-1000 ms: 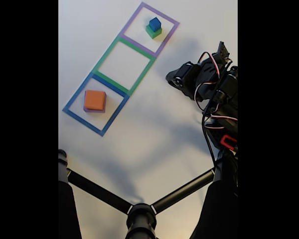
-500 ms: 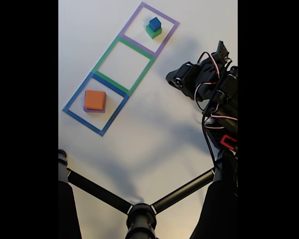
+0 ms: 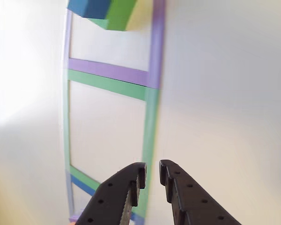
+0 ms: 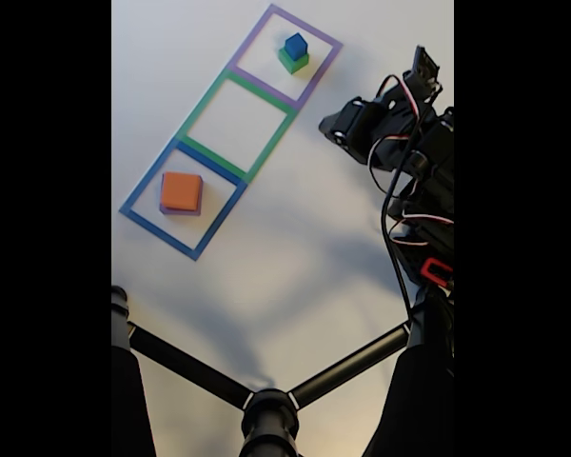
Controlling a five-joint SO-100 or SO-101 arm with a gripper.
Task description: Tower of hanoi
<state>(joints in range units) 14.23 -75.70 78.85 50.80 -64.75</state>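
In the fixed view a small blue cube (image 4: pixel 296 44) sits on a green block (image 4: pixel 292 64) inside the purple taped square at the top. An orange block (image 4: pixel 182 189) lies on a flat purple block (image 4: pixel 180 210) inside the blue taped square, lower left. My gripper (image 4: pixel 329 124) hovers at the right, apart from both stacks. In the other view the gripper (image 3: pixel 151 170) is at the bottom edge, its jaws nearly together with only a thin gap and nothing between them. The blue cube (image 3: pixel 91 8) and green block (image 3: pixel 120 16) are at the top edge, far ahead.
A green taped square (image 4: pixel 236 116) with nothing inside lies between the two occupied squares. A black stand (image 4: pixel 268 407) with two spreading legs crosses the bottom of the fixed view. The arm's body and wires (image 4: pixel 421 200) fill the right side.
The arm's upper part and gripper have lifted slightly toward the top of the fixed view. The blocks have not moved.
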